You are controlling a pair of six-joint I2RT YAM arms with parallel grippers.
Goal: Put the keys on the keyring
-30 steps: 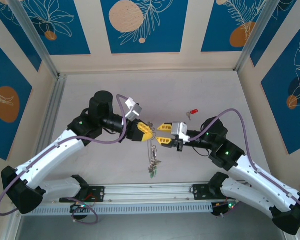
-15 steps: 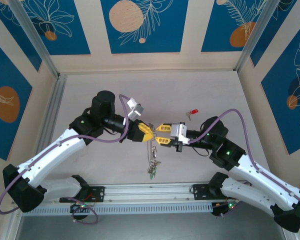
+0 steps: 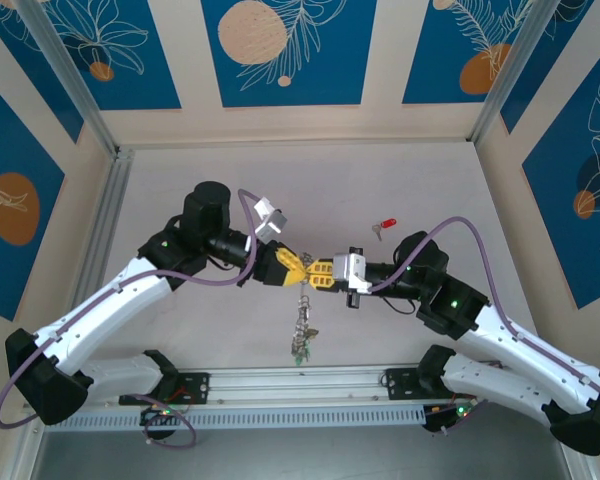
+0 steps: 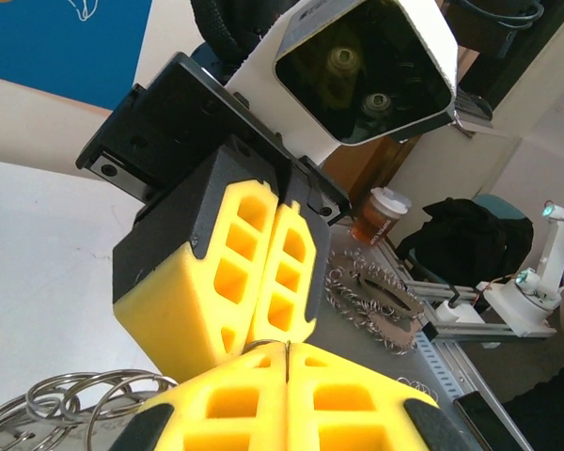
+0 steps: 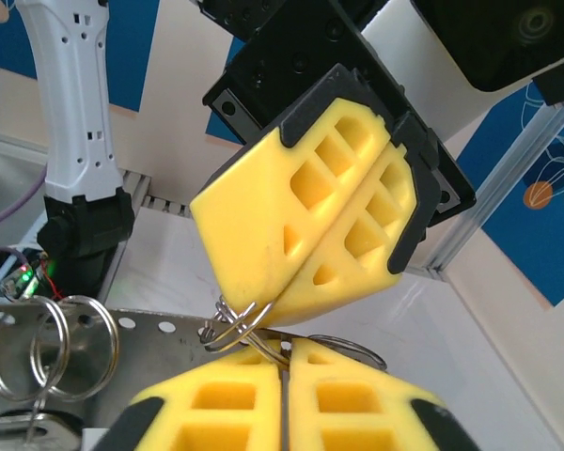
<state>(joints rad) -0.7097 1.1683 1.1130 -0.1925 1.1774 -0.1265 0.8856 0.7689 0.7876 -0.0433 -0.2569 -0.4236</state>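
Observation:
In the top view my left gripper (image 3: 297, 267) and right gripper (image 3: 314, 272) meet tip to tip above the table's middle. Both are shut on the keyring (image 5: 237, 318), a thin silver wire loop pinched between the yellow fingers of each. A bunch of rings and small keys (image 3: 302, 333) hangs below the two tips. In the right wrist view my right gripper (image 5: 287, 346) clamps the wire from below and the left gripper (image 5: 268, 299) clamps it from above. The left wrist view has the left gripper (image 4: 287, 349) facing the right gripper (image 4: 254, 336). A red-headed key (image 3: 385, 224) lies on the table behind the right arm.
Loose wire rings (image 5: 47, 349) dangle to the left of the right gripper beside a grey strip with holes (image 5: 141, 329). More rings (image 4: 70, 402) hang by the left gripper. The aluminium rail (image 3: 300, 385) runs along the near edge.
The right gripper has moved left to the left gripper's tips and shut on the wire. The hanging bunch has shifted slightly with it. The left arm has hardly moved.

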